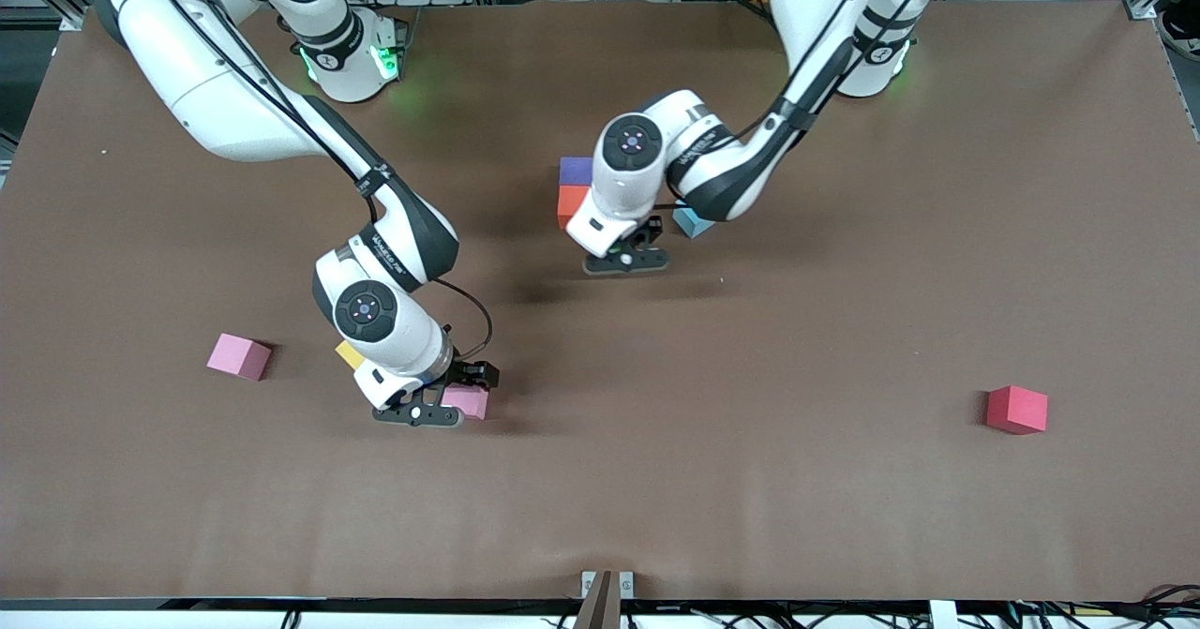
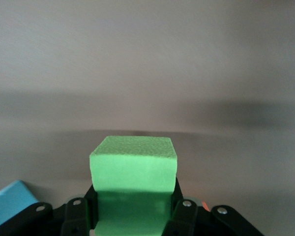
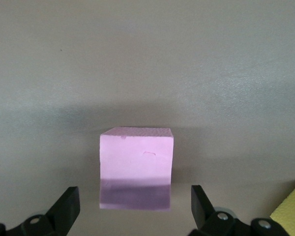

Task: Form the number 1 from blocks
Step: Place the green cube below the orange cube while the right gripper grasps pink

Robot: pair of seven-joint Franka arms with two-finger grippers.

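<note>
A green block (image 2: 133,169) sits between the shut fingers of my left gripper (image 2: 132,212). In the front view the left gripper (image 1: 626,261) hangs over the table beside the orange block (image 1: 569,204) and the light blue block (image 1: 692,223), and it hides the green block. The purple block (image 1: 575,171) touches the orange one. My right gripper (image 1: 457,396) is low and open, its fingers (image 3: 66,209) on either side of a pink block (image 3: 136,162) on the table without touching it. A yellow block (image 1: 349,354) lies close by, partly under the right wrist.
A second pink block (image 1: 239,356) lies toward the right arm's end of the table. A red block (image 1: 1016,410) lies toward the left arm's end. The light blue block (image 2: 10,201) and the yellow block (image 3: 290,211) show at the edges of the wrist views.
</note>
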